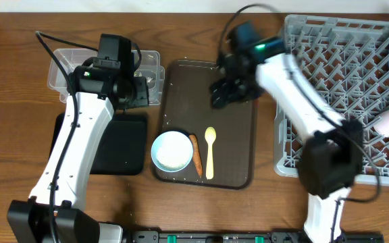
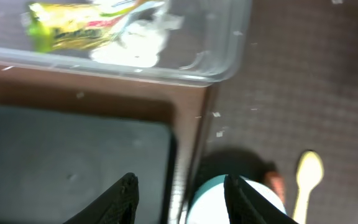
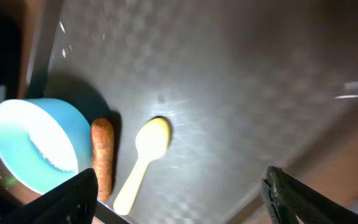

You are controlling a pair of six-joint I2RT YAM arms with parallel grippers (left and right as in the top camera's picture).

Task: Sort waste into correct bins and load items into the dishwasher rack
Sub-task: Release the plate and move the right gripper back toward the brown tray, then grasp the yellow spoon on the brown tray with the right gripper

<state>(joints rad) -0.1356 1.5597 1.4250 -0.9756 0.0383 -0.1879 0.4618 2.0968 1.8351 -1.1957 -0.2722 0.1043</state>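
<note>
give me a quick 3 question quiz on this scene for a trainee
1. True or false: on the brown tray, the spoon lies inside the bowl.
2. Where is the wrapper? A) bowl B) clear tub C) brown tray
3. Fill in: the carrot stick lies between the bowl and the ____.

Key: 1 false, it lies on the tray apart from the bowl; 2 B; 3 spoon
</note>
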